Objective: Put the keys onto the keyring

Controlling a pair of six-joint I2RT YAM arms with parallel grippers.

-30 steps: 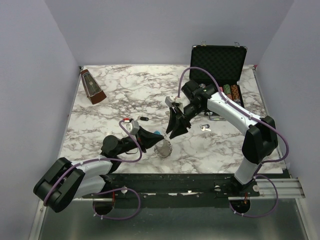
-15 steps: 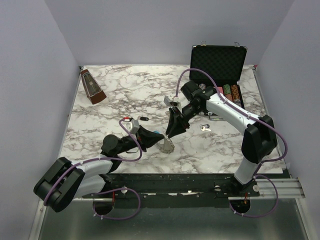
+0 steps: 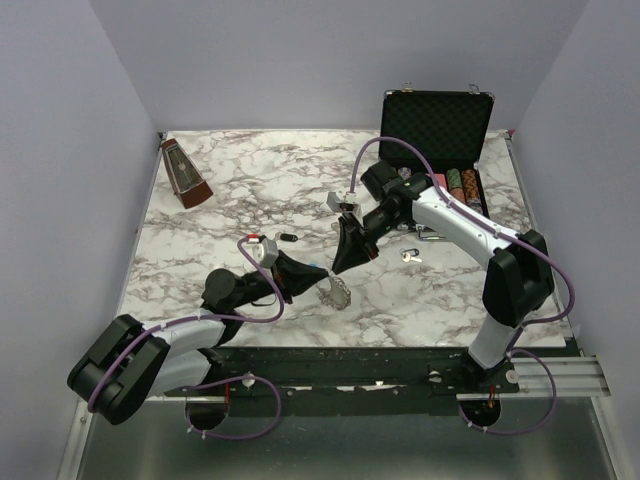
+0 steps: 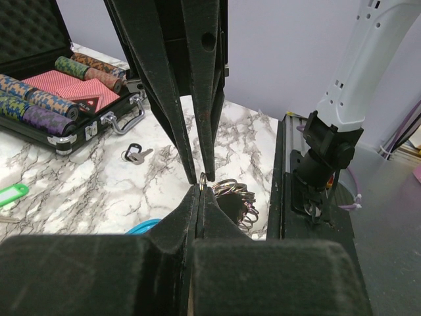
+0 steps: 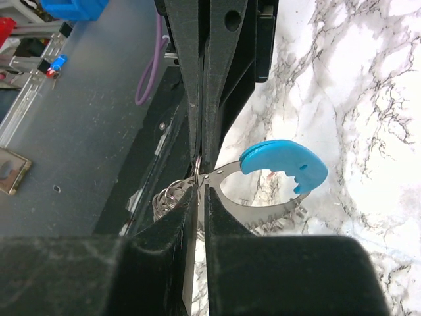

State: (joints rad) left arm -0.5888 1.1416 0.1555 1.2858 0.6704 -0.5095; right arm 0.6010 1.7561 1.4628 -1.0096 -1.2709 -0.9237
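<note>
Marble table point(image 3: 220, 200); open black case point(image 3: 436, 120) at its far right corner. Left gripper point(image 4: 199, 191) clamped on keyring point(image 5: 283, 164), near edge, centre. Right gripper point(image 5: 200, 192) narrowed around its small ring; grip cannot tell. Black-headed key point(image 3: 408, 254) lies before case.

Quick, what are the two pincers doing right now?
Left pincer: closed, holding the keyring.
Right pincer: almost closed at the keyring too; whether it grips cannot be told.
</note>
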